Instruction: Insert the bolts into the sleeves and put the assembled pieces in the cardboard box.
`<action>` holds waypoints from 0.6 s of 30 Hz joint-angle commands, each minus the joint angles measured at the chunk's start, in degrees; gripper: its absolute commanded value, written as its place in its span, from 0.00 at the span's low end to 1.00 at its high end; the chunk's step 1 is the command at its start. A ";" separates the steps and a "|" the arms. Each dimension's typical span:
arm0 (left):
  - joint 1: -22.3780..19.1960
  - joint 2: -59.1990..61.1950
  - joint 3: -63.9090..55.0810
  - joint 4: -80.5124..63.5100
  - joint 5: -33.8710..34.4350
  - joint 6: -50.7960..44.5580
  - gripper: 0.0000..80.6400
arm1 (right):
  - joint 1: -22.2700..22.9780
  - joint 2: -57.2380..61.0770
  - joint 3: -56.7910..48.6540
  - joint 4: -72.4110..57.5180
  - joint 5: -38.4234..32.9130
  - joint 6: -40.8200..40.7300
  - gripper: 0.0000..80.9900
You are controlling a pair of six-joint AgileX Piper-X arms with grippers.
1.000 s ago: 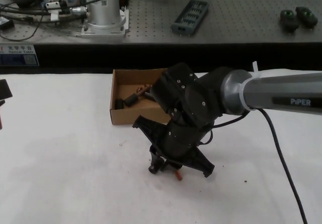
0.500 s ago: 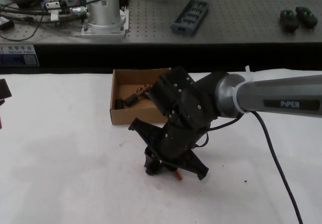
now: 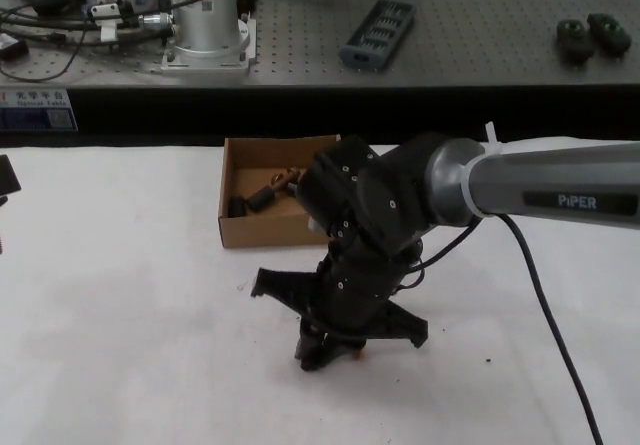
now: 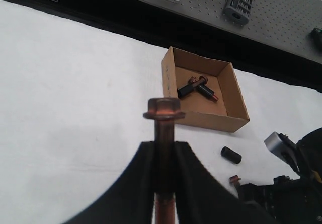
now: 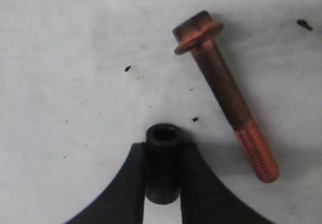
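High view: my right tool (image 3: pixel 322 350) sits low over the white-clothed counter (image 3: pixel 120 345), near the cardboard box (image 3: pixel 270 230). Left wrist view: the left tool (image 4: pixel 163 146) clamps a coppery bolt (image 4: pixel 163 114) by its smooth shank, flanged head up. Right wrist view: the right tool pinches a short black sleeve (image 5: pixel 163 166) across its round wall; it is stiff, light and probably slippery. A loose bolt (image 5: pixel 224 93) lies just beside it.
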 commanded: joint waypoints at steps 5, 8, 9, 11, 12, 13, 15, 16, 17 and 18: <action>0.17 3.51 -0.35 -4.44 5.27 1.24 0.01 | 0.13 -2.71 1.05 5.54 8.64 -27.37 0.02; 0.17 7.93 -0.35 -11.15 10.28 0.59 0.01 | -0.32 -6.41 1.36 3.90 13.97 -36.68 0.02; 0.17 9.01 -0.35 -13.28 10.24 0.09 0.01 | -0.59 -7.64 1.99 1.95 14.35 -39.10 0.02; 0.17 11.75 -0.35 -19.49 10.17 -0.14 0.01 | -1.52 -11.94 5.60 -6.75 11.97 -42.99 0.02; 0.00 12.98 -0.35 -22.01 10.32 -0.32 0.01 | -2.15 -13.64 7.37 -11.53 10.00 -43.68 0.02; -0.37 14.54 -0.35 -24.50 10.43 -0.31 0.01 | -2.81 -15.81 9.92 -16.42 8.28 -43.71 0.02; -1.67 17.41 -0.20 -27.21 10.42 0.02 0.01 | -4.24 -20.21 16.02 -25.68 5.47 -43.73 0.02; -2.72 19.12 0.18 -28.61 10.42 0.40 0.01 | -4.90 -21.84 18.68 -29.03 3.39 -43.54 0.02; -4.00 20.97 1.01 -31.23 10.42 0.93 0.01 | -5.77 -23.81 22.04 -32.95 0.75 -42.80 0.02; -5.22 22.13 1.98 -34.21 10.42 1.24 0.01 | -6.69 -25.57 25.36 -36.75 -2.53 -42.22 0.02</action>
